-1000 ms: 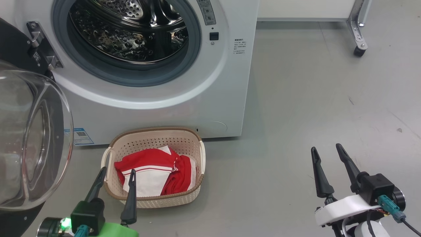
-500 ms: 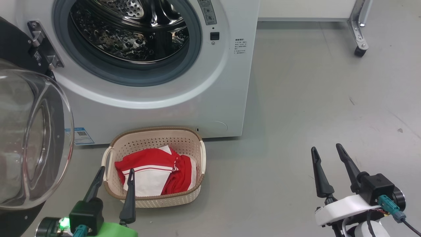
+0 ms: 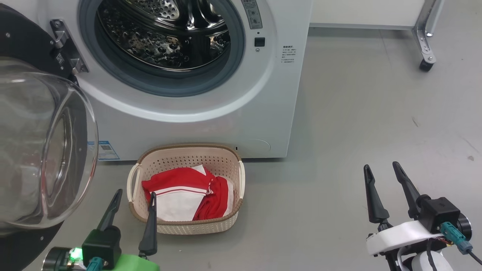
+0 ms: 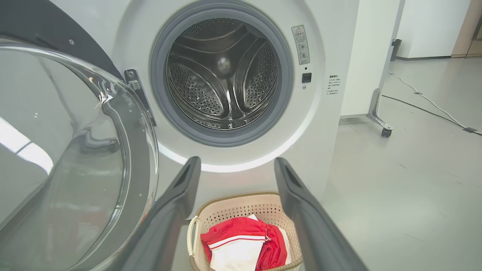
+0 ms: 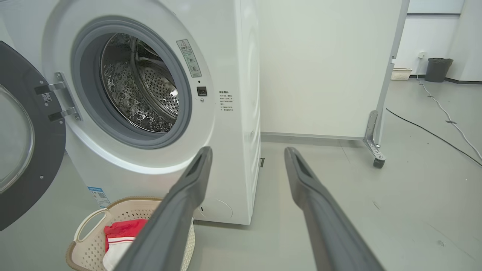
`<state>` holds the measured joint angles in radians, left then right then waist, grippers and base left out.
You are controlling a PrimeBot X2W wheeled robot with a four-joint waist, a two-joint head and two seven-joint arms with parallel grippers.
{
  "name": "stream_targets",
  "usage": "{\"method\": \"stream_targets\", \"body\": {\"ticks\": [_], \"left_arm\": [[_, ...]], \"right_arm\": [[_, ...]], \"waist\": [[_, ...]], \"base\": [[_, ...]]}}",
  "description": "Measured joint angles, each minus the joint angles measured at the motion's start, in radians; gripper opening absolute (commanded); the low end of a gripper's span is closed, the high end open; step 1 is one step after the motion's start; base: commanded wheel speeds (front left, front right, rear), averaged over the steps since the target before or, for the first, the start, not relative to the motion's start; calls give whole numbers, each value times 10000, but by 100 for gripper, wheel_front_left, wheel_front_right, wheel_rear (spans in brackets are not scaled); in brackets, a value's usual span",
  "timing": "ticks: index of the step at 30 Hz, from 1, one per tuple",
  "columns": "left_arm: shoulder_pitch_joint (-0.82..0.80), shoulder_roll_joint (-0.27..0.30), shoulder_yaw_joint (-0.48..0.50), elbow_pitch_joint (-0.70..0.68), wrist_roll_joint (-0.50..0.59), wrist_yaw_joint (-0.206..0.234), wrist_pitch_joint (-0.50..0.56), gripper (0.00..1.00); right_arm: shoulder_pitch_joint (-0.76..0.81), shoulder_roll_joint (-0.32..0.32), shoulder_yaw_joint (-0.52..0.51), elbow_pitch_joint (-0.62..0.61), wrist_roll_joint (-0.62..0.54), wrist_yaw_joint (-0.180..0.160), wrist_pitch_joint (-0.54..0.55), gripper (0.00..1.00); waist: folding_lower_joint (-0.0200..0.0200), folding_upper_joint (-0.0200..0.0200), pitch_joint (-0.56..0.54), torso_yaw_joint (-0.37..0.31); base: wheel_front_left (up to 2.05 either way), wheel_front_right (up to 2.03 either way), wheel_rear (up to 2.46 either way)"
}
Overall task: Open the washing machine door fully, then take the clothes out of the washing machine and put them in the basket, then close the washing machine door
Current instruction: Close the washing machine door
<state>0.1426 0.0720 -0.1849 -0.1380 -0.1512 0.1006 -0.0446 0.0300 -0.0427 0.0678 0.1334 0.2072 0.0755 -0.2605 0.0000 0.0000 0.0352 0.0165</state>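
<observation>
Left gripper point(image 3: 136, 193) hangs low with its fingers spread wide and nothing in them, tips just short of the near-left corner of the basket point(image 3: 188, 228). Right gripper point(image 3: 380, 165) is the same deal, spread and empty, over bare floor point(image 3: 339, 113) well off to the right. The clothes point(image 3: 180, 188) are piled in the basket, which sits right in front of the washing machine point(image 3: 233, 128), below the opening. The drum point(image 3: 165, 37) looks empty. The washing machine door point(image 3: 45, 150) is swung wide open on the left, its glass bowl bulging out close beside the left gripper, so that's the tight side. Right of the machine it's open floor up to a castered panel leg point(image 3: 426, 56).
</observation>
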Motion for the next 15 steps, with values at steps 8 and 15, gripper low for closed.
{"method": "stream_targets", "body": {"ticks": [8,15], "left_arm": [[-6,-2,293,-2,21,65,-27,100],[2,-2,826,-4,121,86,-111,100]], "right_arm": [[0,-46,-77,-125,-105,4,0,100],[2,-46,81,-125,-161,29,0,100]], "waist": [[0,0,-60,755],[0,0,-174,1611]], "base": [[0,0,0],[0,0,0]]}}
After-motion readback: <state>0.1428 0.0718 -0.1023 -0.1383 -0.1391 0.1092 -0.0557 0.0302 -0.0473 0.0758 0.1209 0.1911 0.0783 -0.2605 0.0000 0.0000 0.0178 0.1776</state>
